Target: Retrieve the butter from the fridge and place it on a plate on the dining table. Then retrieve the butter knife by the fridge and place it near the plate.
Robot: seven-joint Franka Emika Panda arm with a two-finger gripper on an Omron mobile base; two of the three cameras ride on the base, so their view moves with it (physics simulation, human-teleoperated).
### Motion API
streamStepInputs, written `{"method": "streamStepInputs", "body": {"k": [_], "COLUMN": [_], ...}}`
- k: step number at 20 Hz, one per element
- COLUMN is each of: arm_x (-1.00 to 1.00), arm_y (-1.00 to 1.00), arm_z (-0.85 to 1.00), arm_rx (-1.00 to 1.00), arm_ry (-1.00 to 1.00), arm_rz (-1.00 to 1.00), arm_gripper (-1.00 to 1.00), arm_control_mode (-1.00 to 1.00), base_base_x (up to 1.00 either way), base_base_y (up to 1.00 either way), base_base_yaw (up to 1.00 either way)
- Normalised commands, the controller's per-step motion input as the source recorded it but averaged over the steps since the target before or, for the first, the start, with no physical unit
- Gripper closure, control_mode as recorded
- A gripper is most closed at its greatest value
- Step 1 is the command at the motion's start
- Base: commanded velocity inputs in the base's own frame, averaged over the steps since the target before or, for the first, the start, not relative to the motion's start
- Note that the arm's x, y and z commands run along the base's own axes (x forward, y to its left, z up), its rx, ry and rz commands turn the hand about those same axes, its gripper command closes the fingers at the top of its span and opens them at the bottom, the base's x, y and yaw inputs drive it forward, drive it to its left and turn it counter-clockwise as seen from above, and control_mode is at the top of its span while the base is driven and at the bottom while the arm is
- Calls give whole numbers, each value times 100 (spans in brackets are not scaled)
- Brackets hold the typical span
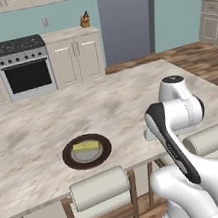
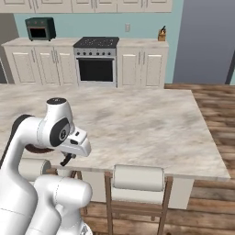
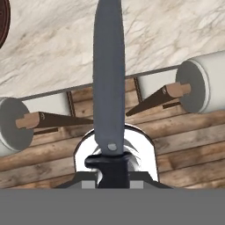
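Hidden: in the left base view your own arm covers the gripper, and the near right part of the dining table (image 1: 42, 122) lies behind it. In the right base view the plate is mostly masked by the arm; you get only a dark sliver by the elbow.
Butter knife: you see the butter knife (image 3: 108, 79) best in the hand view, its grey blade running straight away from the hand, long axis up the middle of the picture, tip cut off by the top edge. The dark handle sits low between the fingers.
Gripper: the gripper (image 3: 110, 169) is clamped on the knife's handle, jaws nearly together. In the right base view the knife is only a thin dark stub under the hand, out past the table's near edge.
Butter: the butter (image 1: 85, 147) lies on the plate (image 1: 104, 152), long axis roughly along the table's near edge.
Plate position: near the near edge, towards the middle of its length.
Views: the left base view shows you butter and plate whole; the hand view catches only the plate's dark rim at its upper left corner, plus two chair backs (image 3: 200, 85) below the table edge.
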Motion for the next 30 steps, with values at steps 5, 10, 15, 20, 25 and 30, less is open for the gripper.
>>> {"method": "streamStepInputs", "body": {"k": [5, 10, 15, 20, 25, 30], "arm_x": [0, 14, 56, 55, 53, 64], "arm_y": [0, 10, 26, 25, 10, 14], "arm_z": [0, -2, 0, 0, -6, -3], "arm_rx": [0, 0, 0, 0, 0, 0], "arm_ry": [0, -10, -16, -6, 0, 4], "arm_rz": [0, 4, 8, 4, 2, 1], "arm_gripper": [100, 100, 100, 100, 100, 100], "arm_control_mode": [100, -100, -100, -100, -100, -100], "base_base_x": [7, 0, 0, 0, 0, 0], "base_base_y": [10, 0, 0, 0, 0, 0], "base_base_yaw": [1, 0, 0, 0, 0, 0]}}
